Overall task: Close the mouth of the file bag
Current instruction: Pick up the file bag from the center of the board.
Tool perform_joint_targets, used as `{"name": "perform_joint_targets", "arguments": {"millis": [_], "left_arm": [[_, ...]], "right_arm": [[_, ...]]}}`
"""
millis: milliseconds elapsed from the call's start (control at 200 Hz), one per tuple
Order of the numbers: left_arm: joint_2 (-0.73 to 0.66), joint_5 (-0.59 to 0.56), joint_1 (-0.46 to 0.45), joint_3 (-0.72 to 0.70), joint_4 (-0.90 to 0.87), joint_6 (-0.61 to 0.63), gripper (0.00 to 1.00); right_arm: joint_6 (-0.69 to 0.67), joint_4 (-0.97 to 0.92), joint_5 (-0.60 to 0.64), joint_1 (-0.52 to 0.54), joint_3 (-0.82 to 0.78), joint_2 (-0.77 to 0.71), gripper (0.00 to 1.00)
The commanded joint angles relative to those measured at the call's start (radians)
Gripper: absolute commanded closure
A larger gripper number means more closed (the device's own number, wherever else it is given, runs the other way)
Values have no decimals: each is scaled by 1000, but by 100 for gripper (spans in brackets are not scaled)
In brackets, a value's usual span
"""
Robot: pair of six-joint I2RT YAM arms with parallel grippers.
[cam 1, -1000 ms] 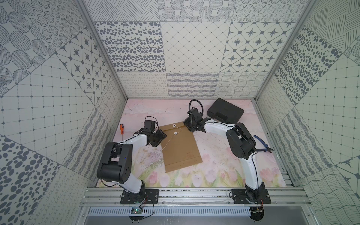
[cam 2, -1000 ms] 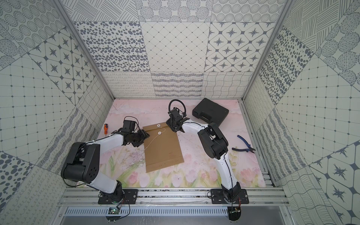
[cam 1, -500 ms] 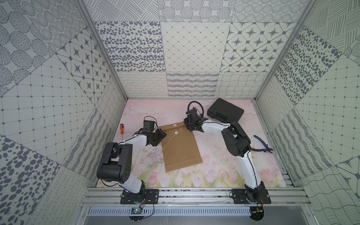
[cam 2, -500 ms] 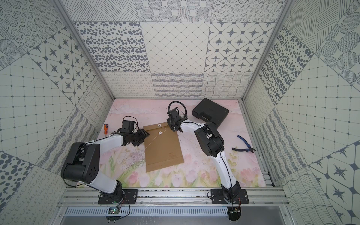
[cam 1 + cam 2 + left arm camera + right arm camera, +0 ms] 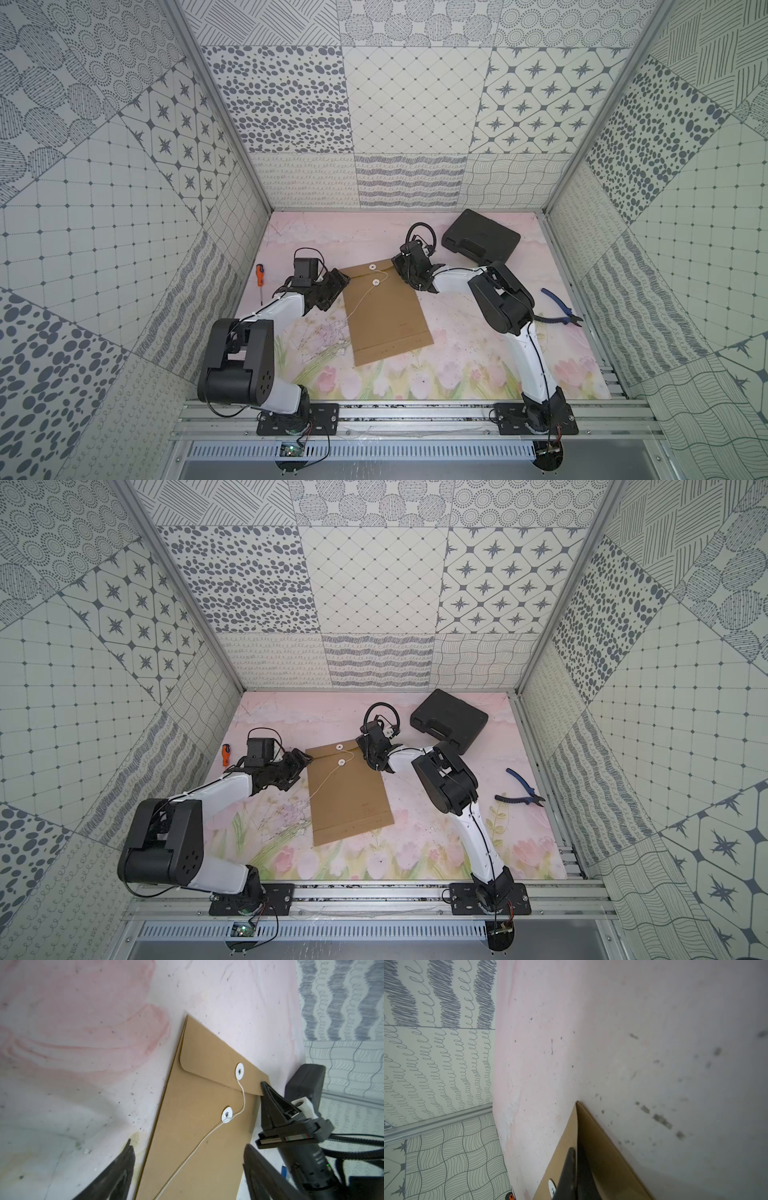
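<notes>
The file bag (image 5: 386, 316) lies flat at the bench's (image 5: 465, 365) middle, long axis running back to front, slightly skewed; its flap (image 5: 209, 1064) end points to the back edge; left fingers (image 5: 124, 1169) spread at its left rear corner; right fingers (image 5: 270, 1101) pressed together, tip touching the flap's right end.

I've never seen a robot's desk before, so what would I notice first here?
A big brown file bag lies flat in the middle, its white string trailing loose. Two arms meet at its far end: the left end effector open by one corner, the right end effector shut at the flap's other edge. A black case sits farther back, by the right arm.
</notes>
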Motion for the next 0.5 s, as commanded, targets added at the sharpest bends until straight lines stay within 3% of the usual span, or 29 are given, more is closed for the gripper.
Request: {"name": "perform_joint_targets", "arguments": {"millis": [0, 160, 345, 495], "left_arm": [[-56, 23, 39, -48, 173, -33, 5], [-75, 14, 46, -53, 245, -5, 2], [-57, 45, 49, -99, 513, -69, 2], [-12, 178, 49, -111, 766, -187, 3]], "right_arm": [[-95, 191, -26, 3, -21, -97, 100], [-141, 265, -70, 5, -83, -194, 100], [-156, 318, -111, 8, -176, -291, 100], [-157, 345, -127, 8, -243, -359, 100]]}}
